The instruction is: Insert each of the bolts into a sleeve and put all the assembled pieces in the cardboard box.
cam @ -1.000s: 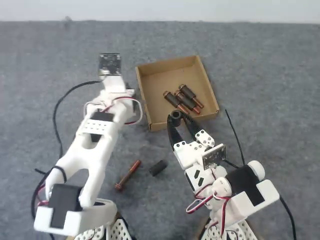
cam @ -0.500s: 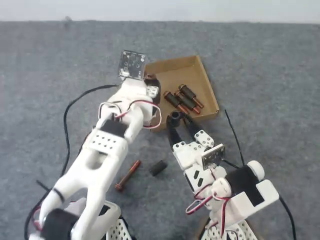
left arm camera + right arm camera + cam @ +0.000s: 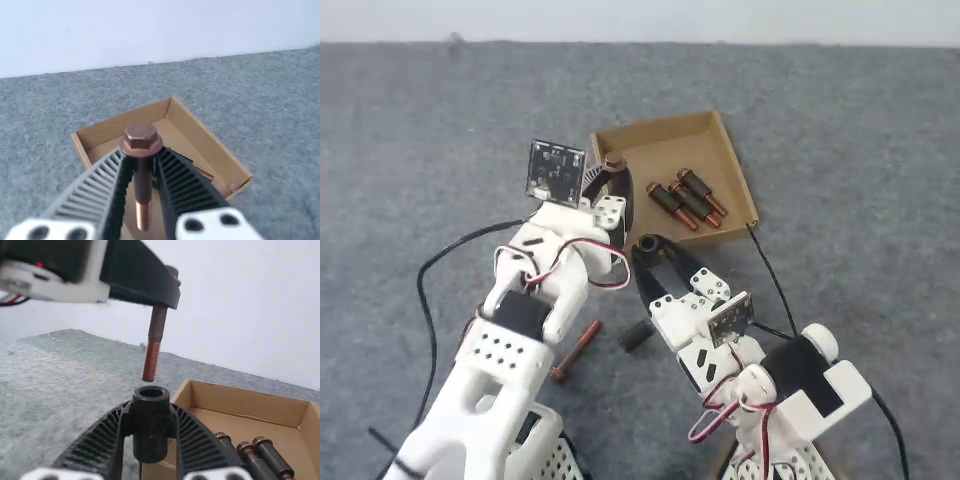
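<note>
Upright bolt point(image 3: 153, 340) above sleeve point(image 3: 149, 427) (both clamped)

cardboard box point(image 3: 210, 143) corner behind fingers point(image 3: 95, 192), arm bases point(image 3: 795, 435) — cropped

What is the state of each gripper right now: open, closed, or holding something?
Left gripper: closed, holding a copper bolt.
Right gripper: closed, holding a black sleeve.
</note>
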You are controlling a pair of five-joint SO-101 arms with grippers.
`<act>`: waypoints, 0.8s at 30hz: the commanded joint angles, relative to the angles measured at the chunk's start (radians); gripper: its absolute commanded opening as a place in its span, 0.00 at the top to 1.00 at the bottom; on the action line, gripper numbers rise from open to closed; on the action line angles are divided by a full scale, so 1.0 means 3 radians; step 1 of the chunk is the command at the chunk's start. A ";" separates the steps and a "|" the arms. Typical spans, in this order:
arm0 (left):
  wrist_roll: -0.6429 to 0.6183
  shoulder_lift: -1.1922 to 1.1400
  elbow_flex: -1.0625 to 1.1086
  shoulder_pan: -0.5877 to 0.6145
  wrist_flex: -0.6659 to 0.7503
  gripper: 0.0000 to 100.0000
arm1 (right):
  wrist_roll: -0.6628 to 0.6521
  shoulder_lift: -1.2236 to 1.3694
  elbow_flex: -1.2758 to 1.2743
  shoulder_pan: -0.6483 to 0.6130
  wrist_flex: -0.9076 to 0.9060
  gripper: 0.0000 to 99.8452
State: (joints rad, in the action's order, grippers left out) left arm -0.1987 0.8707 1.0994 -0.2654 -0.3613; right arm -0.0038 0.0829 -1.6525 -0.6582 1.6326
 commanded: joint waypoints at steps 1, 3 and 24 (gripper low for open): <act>-0.0041 0.0189 -0.0079 0.0036 -0.0005 0.97 | -0.0026 0.0003 -0.0072 -0.0084 -0.0033 0.99; -0.0077 0.0189 -0.0084 0.0056 -0.0005 0.97 | -0.0026 0.0003 -0.0072 -0.0166 -0.0125 0.99; -0.0338 0.0056 -0.0222 0.0061 -0.0092 0.97 | 0.0199 0.0003 -0.0072 -0.0448 -0.0289 0.99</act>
State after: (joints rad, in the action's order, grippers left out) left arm -0.2892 0.8846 1.0994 -0.2547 -0.4258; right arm 0.0437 0.0829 -1.6525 -0.7825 1.5497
